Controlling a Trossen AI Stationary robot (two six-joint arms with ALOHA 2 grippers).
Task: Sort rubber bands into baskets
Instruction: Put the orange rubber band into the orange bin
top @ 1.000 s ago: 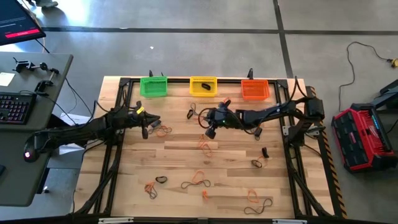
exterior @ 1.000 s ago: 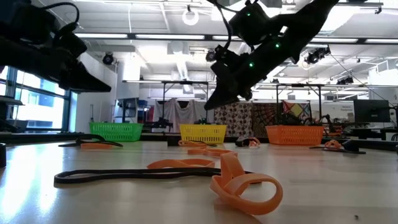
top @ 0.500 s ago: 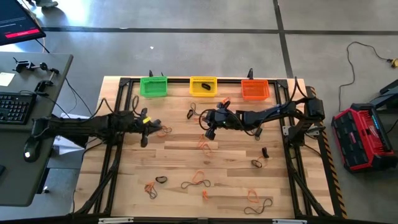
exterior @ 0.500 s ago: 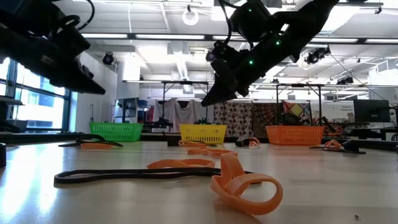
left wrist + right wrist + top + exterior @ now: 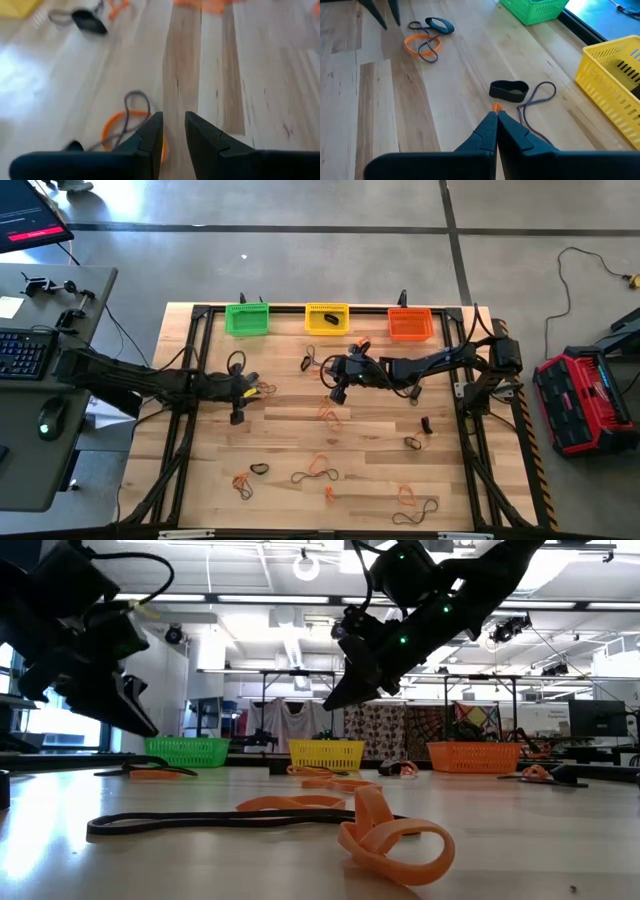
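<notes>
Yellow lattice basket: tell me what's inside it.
The yellow rectangular plastic lattice basket holds one dark rubber band, seen from above and through the wall in the right wrist view. Its near wall hides part of the floor there, so more could lie unseen.

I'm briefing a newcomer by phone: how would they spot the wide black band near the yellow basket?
Find the yellow basket, the middle one of three along the table's far edge. Just in front of it lies the wide black band, beside a thin grey loop. It is a thick flat strip, unlike the stringy loops around it.
</notes>
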